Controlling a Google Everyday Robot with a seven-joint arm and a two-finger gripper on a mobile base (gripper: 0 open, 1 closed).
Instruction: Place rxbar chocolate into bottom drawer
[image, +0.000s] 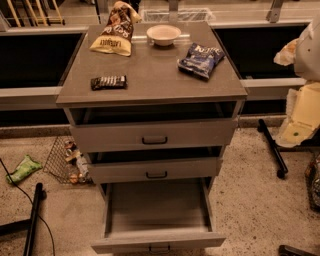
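Observation:
The rxbar chocolate (108, 82) is a dark flat bar with pale lettering. It lies on the left front part of the grey cabinet top (150, 75). The bottom drawer (157, 212) is pulled far out towards me, and its grey inside holds nothing. Its front with the small dark handle (159, 247) is at the lower edge of the view. My gripper (287, 52) is at the far right edge, well above the cabinet top and well away from the bar, with one of its pale fingers below. It holds nothing that I can see.
On the cabinet top stand a yellow-and-brown snack bag (114, 31), a pale bowl (163, 34) and a blue chip bag (201, 60). The top drawer (154, 134) and middle drawer (156, 169) are slightly open. A wire basket (67, 161) and a green packet (23, 168) lie on the floor at left.

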